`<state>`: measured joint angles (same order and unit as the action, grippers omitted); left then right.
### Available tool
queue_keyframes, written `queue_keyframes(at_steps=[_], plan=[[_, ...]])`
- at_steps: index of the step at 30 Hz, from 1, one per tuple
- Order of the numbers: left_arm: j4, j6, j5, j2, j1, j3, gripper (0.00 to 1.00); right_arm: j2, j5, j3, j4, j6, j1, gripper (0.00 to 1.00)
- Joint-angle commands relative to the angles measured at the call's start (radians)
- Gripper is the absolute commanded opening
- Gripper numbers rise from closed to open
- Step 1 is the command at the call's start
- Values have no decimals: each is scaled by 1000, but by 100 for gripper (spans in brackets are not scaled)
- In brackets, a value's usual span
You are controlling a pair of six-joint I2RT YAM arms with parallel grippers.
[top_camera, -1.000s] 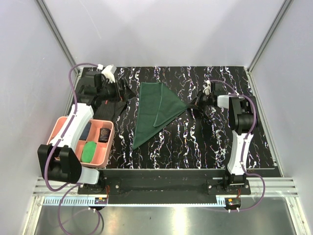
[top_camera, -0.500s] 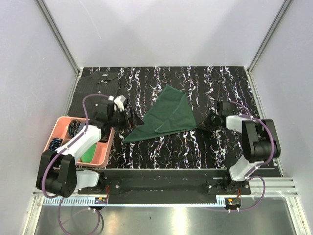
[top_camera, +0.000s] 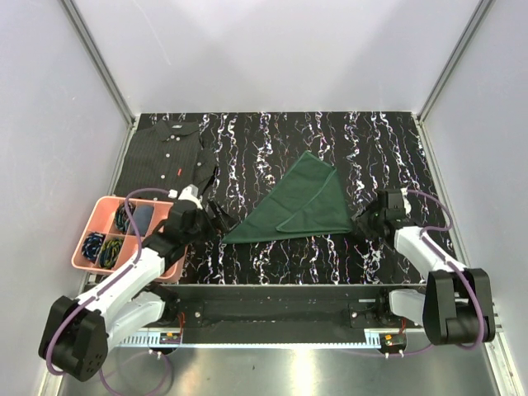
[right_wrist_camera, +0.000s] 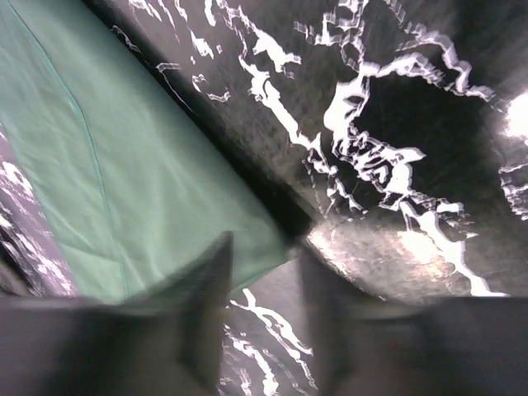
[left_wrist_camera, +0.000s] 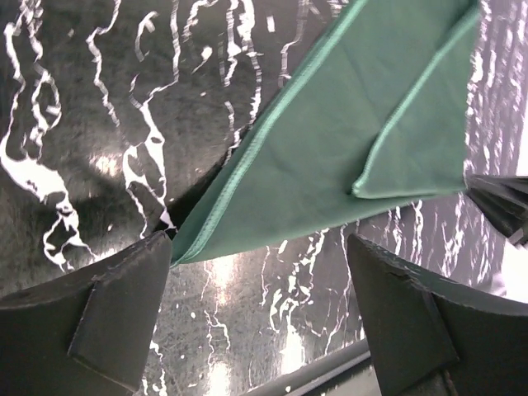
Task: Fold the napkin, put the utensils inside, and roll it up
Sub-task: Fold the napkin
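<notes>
Lying folded, napkin [top_camera: 304,202], parted jaws at both near corners

Napkin [top_camera: 301,202]: plain dark green, hem stitched in a lighter green. Worktop [top_camera: 272,136]: black with irregular white marble veining. Shirt [top_camera: 169,153]: dark with fine pale pinstripes, white buttons, one small red mark. Tray [top_camera: 89,228]: salmon pink. Arm cables [top_camera: 148,191]: purple. Enclosure walls [top_camera: 264,58]: pale grey, unpatterned.

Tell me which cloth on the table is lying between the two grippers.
The dark green napkin, folded into a triangle; the dark pinstriped shirt lies off in the far left corner.
</notes>
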<state>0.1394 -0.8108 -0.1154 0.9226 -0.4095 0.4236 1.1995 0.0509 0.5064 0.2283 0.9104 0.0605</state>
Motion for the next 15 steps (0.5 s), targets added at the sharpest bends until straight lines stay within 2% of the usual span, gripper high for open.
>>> queue_keyframes(at_steps=[1,3,7,15], plan=[[-44,-80,160,27,-60,-11,86,-60,-94,1,48,2,2,63],[-34,-100,175,48,-74,-17,82,-67,-86,15,51,-10,2,69],[-37,-172,223,77,-121,-45,76,-89,-71,30,52,-22,2,70],[-41,-273,270,116,-144,-86,65,-120,-19,57,51,-39,1,72]])
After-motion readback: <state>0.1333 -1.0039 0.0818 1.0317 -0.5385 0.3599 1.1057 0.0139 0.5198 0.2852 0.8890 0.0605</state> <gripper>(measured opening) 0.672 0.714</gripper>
